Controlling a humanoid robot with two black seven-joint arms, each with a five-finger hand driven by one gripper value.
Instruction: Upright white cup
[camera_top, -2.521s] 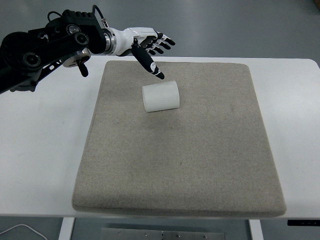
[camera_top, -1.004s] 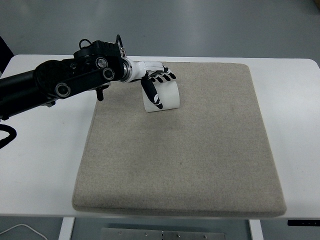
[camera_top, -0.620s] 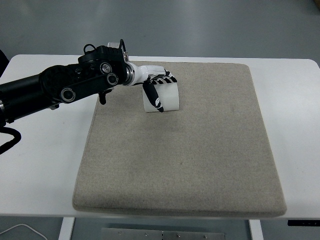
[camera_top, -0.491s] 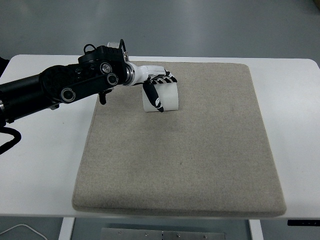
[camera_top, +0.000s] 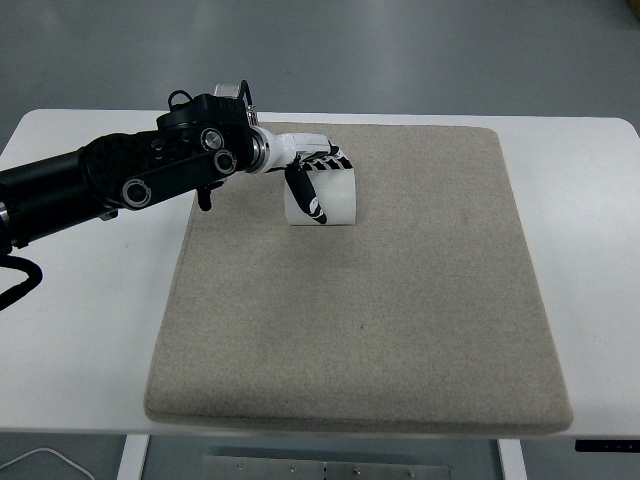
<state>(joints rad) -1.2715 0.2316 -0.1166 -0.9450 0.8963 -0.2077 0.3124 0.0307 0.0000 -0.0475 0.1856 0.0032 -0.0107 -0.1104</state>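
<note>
The white cup (camera_top: 328, 199) is found lying on its side on the grey mat (camera_top: 380, 320), in the far-left part of the mat, near its far edge. Not yet uprighted.

The left hand (camera_top: 312, 176) is placed over the cup from the far-left side: the thumb is seen draped down the cup's near-left face, the other fingers (camera_top: 330, 160) are curled over the cup's top and far side. The cup appears to be enclosed in a wrap grasp, though how firmly it is pinched cannot be confirmed; contact on the far side is hidden by the cup itself. The cup's underside looks to be resting on the mat, so no lift is judged to have happened.

The black forearm (camera_top: 130, 175) is extended from the left of the mat, over the white table (camera_top: 80, 330). The right hand is not seen.

Progress estimate: the reach is done and the grasp is made or nearly made. Left to do: grip to be confirmed, cup to be lifted or pivoted about one end until its axis is vertical, then set down on the mat and released. Which end is the opening cannot be told from this view, so the direction of rotation is left undetermined.
</note>
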